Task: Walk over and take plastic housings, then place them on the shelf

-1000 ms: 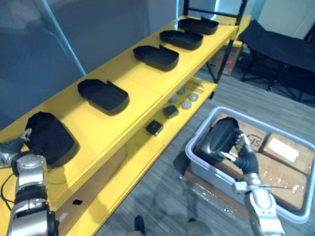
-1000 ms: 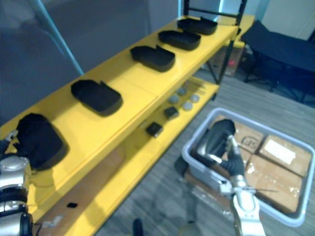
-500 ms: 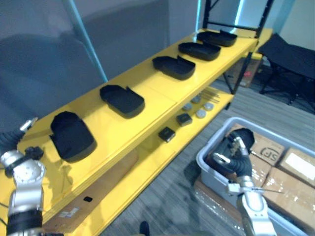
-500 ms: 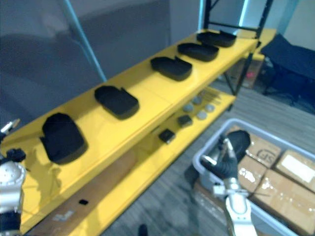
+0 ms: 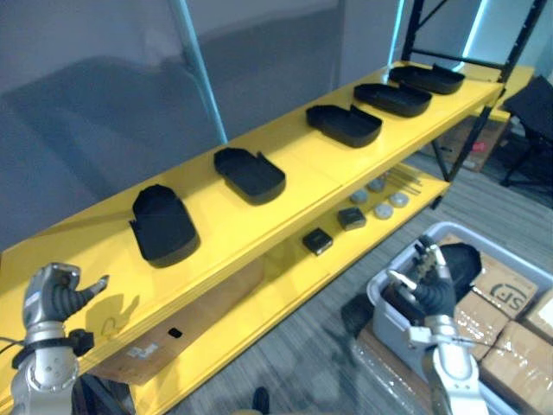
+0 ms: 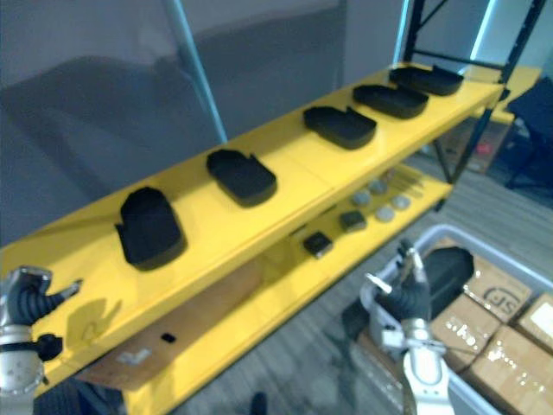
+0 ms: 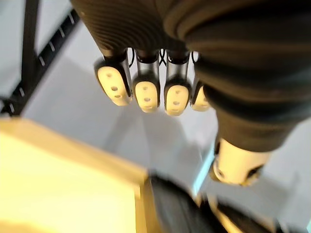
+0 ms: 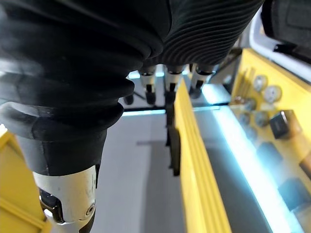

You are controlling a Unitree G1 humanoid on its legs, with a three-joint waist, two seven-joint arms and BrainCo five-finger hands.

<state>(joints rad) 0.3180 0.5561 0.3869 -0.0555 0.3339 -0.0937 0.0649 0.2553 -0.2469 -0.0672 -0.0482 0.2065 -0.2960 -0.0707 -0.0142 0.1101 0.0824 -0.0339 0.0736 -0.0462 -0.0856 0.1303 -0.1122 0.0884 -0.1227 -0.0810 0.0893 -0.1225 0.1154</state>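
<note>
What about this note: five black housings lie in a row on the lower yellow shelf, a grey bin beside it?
Wrong shelf: the left eye view shows the five black housings on the top shelf, not the lower one. The grey bin is beside it.

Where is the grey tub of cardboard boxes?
In the left eye view, the grey tub sits low at lower right, beside the yellow shelf, with the right hand above its near rim.

Matt black housings (image 5: pixel 164 226), glossy yellow shelf (image 5: pixel 294 156)
</note>
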